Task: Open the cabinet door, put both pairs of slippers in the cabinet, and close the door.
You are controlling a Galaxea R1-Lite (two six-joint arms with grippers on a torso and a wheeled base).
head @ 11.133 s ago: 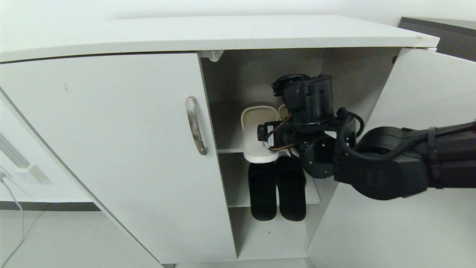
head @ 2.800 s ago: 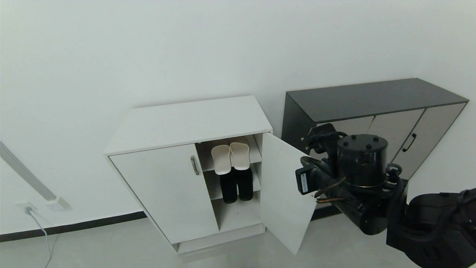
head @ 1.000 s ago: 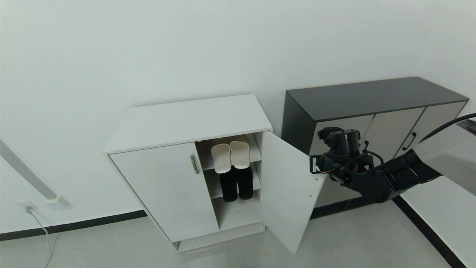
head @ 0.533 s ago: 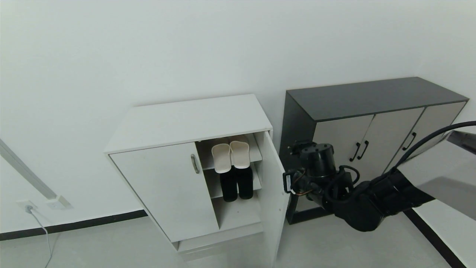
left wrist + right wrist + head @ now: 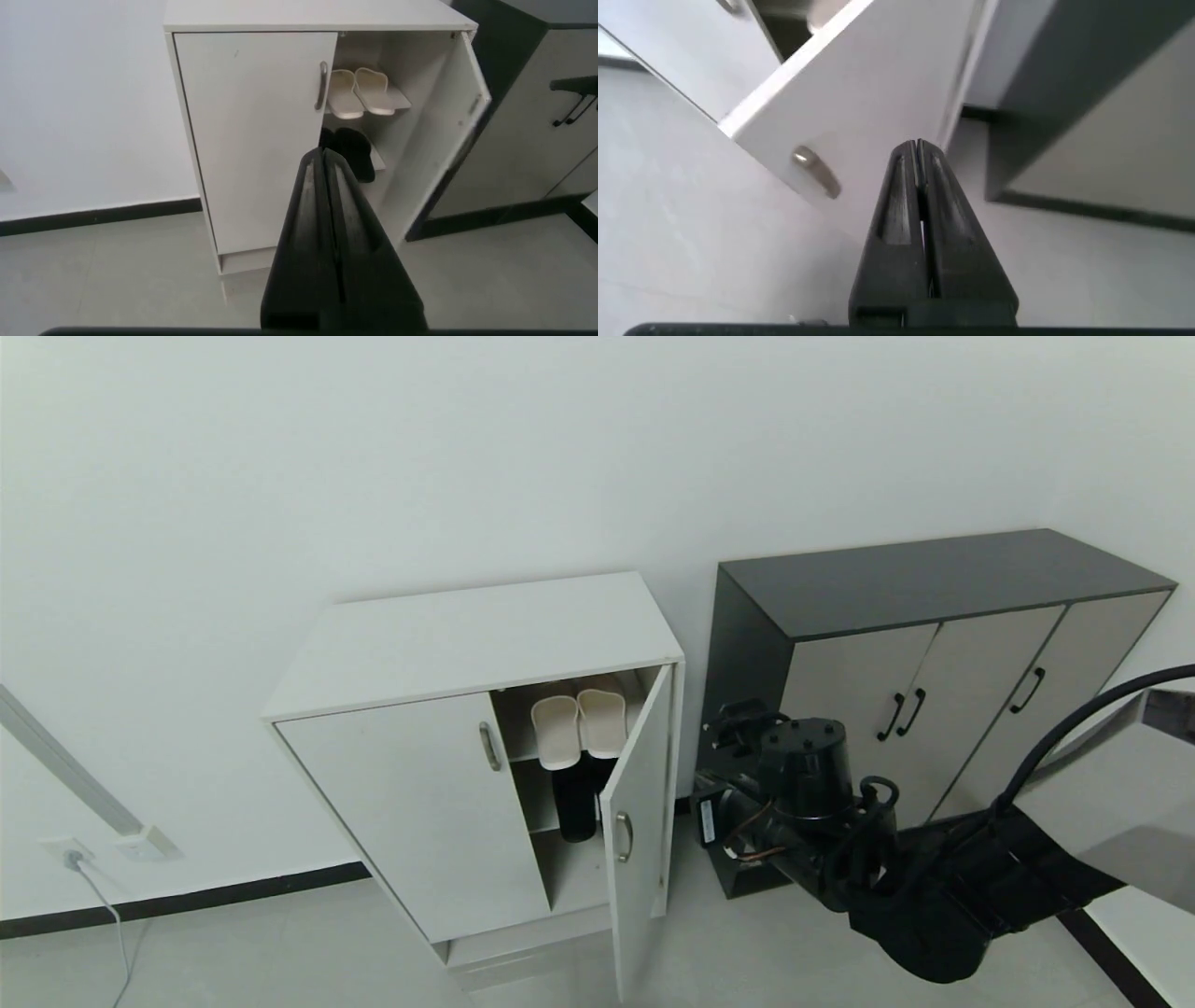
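Note:
The white cabinet (image 5: pixel 467 644) has its left door shut and its right door (image 5: pixel 639 803) swung about halfway closed, handle (image 5: pixel 624 837) facing out. White slippers (image 5: pixel 579 728) lie on the upper shelf. Below them are black slippers (image 5: pixel 571 803), partly hidden by the door. My right gripper (image 5: pixel 730 721) is shut and empty, just right of the door's outer face. The right wrist view has its fingertips (image 5: pixel 919 147) close to the door (image 5: pixel 868 84), right of the handle (image 5: pixel 817 171). My left gripper (image 5: pixel 323 155) is shut and empty, held back in front of the cabinet (image 5: pixel 252 140).
A dark cabinet (image 5: pixel 934 579) with grey doors stands against the wall right of the white one, a narrow gap between them. A wall socket with a cable (image 5: pixel 65 854) is low on the left. Bare grey floor (image 5: pixel 280 952) lies in front.
The right door has swung from wide open to about half closed. My right arm has moved left with it, staying by its outer face. The slippers have not moved.

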